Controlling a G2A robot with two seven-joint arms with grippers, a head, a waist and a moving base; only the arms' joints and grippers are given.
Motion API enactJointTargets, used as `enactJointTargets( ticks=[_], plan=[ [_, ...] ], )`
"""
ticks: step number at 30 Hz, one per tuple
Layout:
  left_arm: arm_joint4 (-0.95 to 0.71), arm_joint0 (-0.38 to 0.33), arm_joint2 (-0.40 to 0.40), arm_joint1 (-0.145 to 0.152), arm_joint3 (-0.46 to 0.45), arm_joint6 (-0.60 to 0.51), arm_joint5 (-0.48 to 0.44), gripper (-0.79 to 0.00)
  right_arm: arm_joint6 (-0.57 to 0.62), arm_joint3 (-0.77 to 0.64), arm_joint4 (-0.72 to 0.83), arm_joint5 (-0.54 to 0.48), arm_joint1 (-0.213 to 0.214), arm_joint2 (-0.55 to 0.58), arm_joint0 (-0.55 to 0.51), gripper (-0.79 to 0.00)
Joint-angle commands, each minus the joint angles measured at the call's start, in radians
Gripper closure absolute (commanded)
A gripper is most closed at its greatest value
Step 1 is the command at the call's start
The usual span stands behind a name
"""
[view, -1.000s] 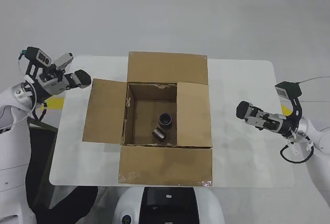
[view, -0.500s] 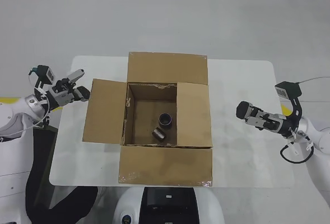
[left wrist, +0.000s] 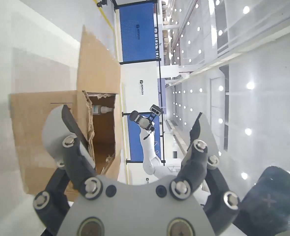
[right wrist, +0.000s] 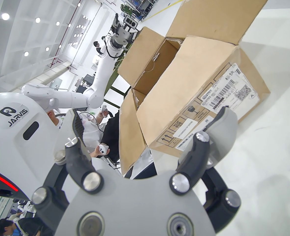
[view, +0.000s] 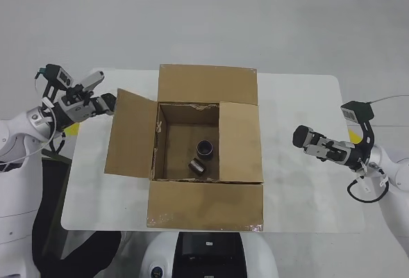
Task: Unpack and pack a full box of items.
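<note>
From the top, the box [view: 204, 83] sits on the white table [view: 301, 201] with three flaps out and the right one folded in. A dark cup [view: 205, 147] and a dark can [view: 197, 166] lie in the box. The left hand [view: 101, 97] is just beside the box's side flap [view: 130, 135]. The right hand [view: 301, 136] is well apart from the box.

At the left wrist, the left hand [left wrist: 132, 115] is spread wide and holds nothing. A small bottle [left wrist: 100, 109] lies in the box [left wrist: 44, 133].

At the right wrist, the right hand [right wrist: 151, 112] is spread wide too, near the box [right wrist: 184, 74].

Cardboard box [right wrist: 184, 87] with three flaps open on white table [right wrist: 270, 160], beyond spread right gripper [right wrist: 151, 112]
</note>
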Motion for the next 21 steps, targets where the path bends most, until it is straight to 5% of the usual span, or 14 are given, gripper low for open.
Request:
enactJointTargets(
  ticks=[1,21],
  plan=[
    [-0.006,-0.015,0.019,0.0,-0.026,0.004,0.01,-0.785,0.0,0.0,0.0,0.0,0.0,0.0,0.0,-0.785],
    [0.077,-0.207,0.353,-0.023,-0.06,0.04,0.041,-0.785,0.0,0.0,0.0,0.0,0.0,0.0,0.0,-0.785]
  ],
)
